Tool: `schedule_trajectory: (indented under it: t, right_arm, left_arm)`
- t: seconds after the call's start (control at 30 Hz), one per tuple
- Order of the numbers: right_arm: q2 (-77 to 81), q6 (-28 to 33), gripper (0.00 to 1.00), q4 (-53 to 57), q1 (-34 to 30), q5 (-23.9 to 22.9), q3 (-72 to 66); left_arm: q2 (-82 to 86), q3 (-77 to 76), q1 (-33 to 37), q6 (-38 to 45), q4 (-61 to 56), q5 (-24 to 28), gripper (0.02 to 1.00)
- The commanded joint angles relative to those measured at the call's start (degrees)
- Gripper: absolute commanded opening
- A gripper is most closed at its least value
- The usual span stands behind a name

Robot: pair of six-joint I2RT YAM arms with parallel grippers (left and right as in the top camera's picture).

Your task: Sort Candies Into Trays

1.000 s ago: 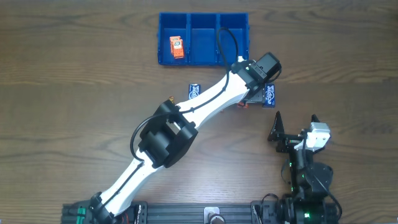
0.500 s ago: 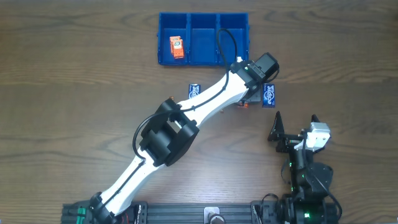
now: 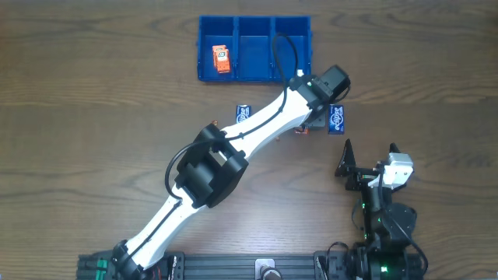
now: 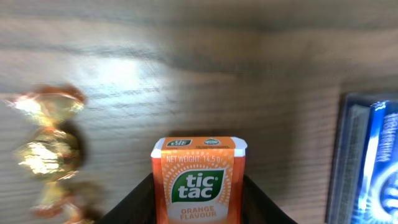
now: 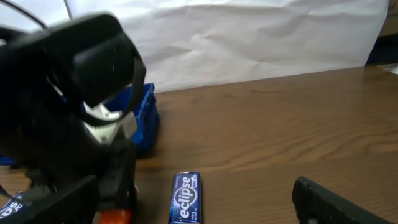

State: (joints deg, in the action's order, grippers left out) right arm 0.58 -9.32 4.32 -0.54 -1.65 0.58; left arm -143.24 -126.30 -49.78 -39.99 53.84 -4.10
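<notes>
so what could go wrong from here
1. The left gripper holds the orange box by one end only, so it may tip or slip on the lift.
2. The gold candy and blue pack lie close on either side and could get knocked.

the left arm (image 3: 233,148) slants across the desk's middle, barring the near edge from the blue tray (image 3: 254,18). a blue pack (image 3: 336,119) and a second blue pack (image 3: 243,114) flank the left gripper (image 4: 199,194), clamped on an orange box (image 4: 199,165). wood toward both side edges lies open.
</notes>
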Motion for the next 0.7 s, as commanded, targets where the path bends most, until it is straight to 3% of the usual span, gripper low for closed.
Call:
schedule_trajectory:
  t: [0.03,0.13,0.33,0.47,0.7]
  right_arm:
    - [-0.42,0.85,0.998,0.33,-0.35,0.31,-0.13]
    - [-0.42,0.85,0.998,0.33,-0.35,0.28,-0.13]
    - [-0.42,0.85,0.998,0.33,-0.35,0.31,-0.13]
    - [-0.42,0.85,0.998,0.33,-0.35,0.31,-0.13]
    - [-0.42,0.85,0.998,0.33,-0.33,0.31,-0.13]
  left_arm:
    - [8.59,-8.48,3.67,6.86,2.47,-9.05,0.325]
    - [13.86,-10.99,7.13,9.2,4.68,-12.96,0.323]
    - [20.96,-11.06,16.48,12.63,8.15,-12.81,0.312]
    - [20.2,-11.04,22.99,13.33,11.56,-9.33,0.305]
    - [13.55,-11.04,27.06,17.14,8.41,-2.51,0.308]
